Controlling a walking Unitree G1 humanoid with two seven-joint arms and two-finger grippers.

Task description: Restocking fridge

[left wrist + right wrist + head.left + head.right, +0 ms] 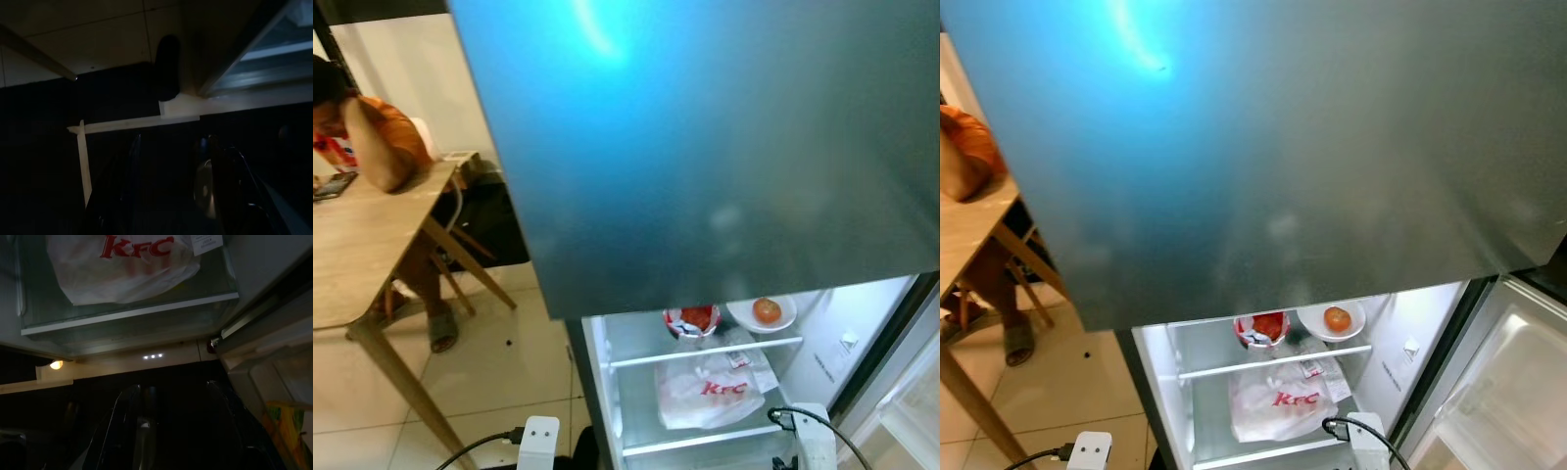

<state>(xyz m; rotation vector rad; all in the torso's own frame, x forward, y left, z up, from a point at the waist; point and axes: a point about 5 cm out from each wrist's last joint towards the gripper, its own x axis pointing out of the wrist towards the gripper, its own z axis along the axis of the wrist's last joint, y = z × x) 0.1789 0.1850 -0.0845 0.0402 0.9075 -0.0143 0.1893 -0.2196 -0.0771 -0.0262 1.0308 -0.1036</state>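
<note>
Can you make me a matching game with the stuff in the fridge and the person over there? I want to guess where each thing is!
Things:
1. white KFC plastic bag
2. small white plate with an orange-red fruit
3. red-and-white cup
4. person in an orange top

Places:
A. at the wooden table
B. upper shelf, robot's right
C. lower glass shelf
D. upper shelf, left of the plate

Pairs: 1-C, 2-B, 3-D, 4-A

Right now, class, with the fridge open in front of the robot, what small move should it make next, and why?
Probably tilt the head down before reaching. The closed upper door takes up most of the eye views, and the open fridge compartment with the KFC bag, tomato plate and red-and-white bowl sits low in the picture. Both end effectors hang low and carry nothing.
</note>
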